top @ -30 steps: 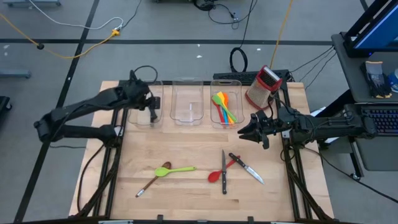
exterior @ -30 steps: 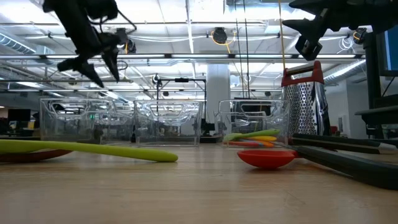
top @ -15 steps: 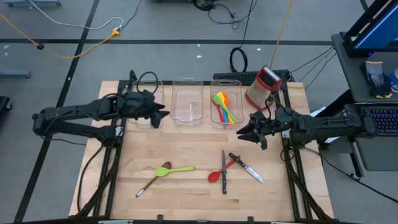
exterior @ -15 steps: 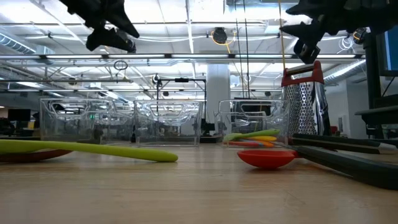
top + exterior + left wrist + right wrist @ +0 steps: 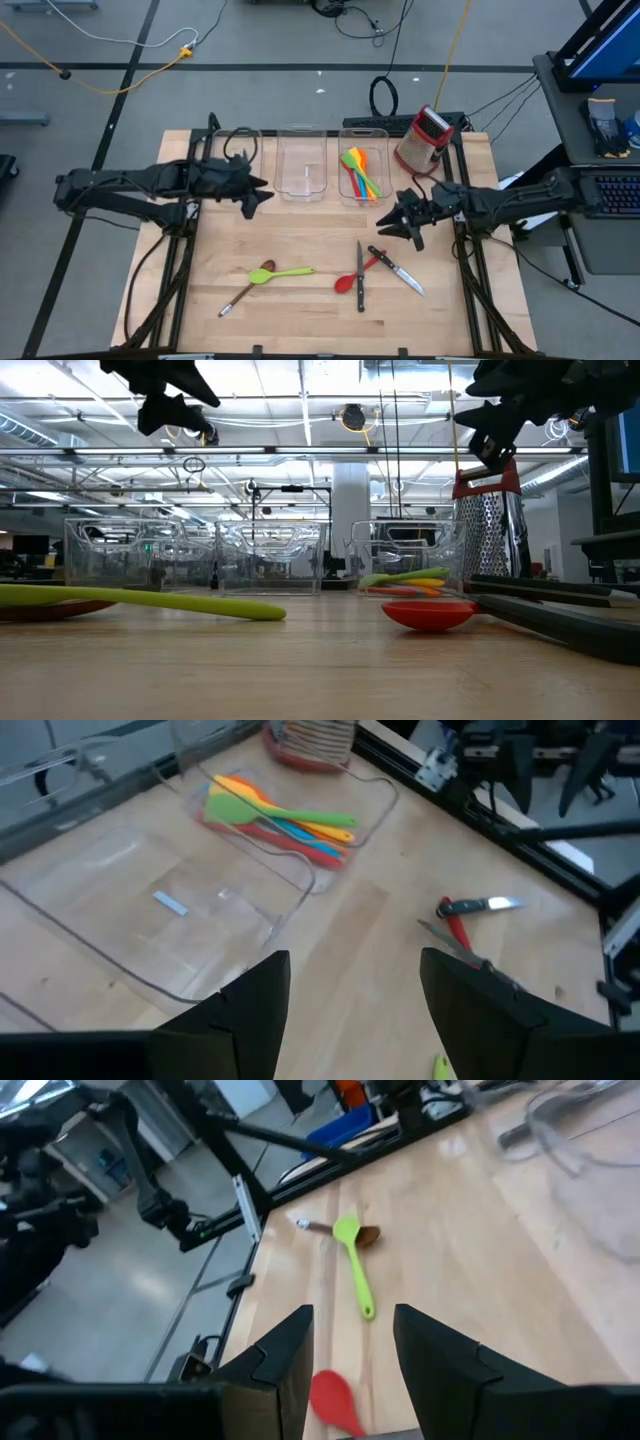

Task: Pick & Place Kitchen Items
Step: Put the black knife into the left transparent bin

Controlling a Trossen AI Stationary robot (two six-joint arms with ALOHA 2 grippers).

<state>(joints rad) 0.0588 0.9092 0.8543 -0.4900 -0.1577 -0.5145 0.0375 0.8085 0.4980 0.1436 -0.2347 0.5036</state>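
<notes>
Both dark arms hang above the pale wooden worktop (image 5: pixel 300 230) with nothing in their grip. The left gripper (image 5: pixel 258 192) sits over the worktop just in front of the left-hand clear plastic bin (image 5: pixel 232 163), its two fingers (image 5: pixel 250 1010) spread apart and empty. The right gripper (image 5: pixel 388 222) hovers near the worktop's right side, in front of the right-hand clear plastic bin (image 5: pixel 362 172), its fingers (image 5: pixel 280 1360) likewise parted with only air between them. That bin holds a bunch of bright spatulas and spoons (image 5: pixel 361 172) in green, yellow, orange, red and blue, lying lengthwise in a heap. The middle clear plastic bin (image 5: pixel 301 168) stands between the two others. Behind the right gripper, at the far right corner, a red-and-steel box grater (image 5: pixel 422 138) stands upright. On the near half of the worktop lie the loose pieces: a lime-green spatula (image 5: pixel 284 272) whose head rests against a brown wooden spoon (image 5: pixel 242 290) running off toward the near left; to their right a red spoon (image 5: pixel 349 279) crossed by a slim black-handled steel knife (image 5: pixel 360 276) that points front to back; and just beside those a second black-handled steel knife (image 5: pixel 397 271) lying on a slant, blade toward the near right.
</notes>
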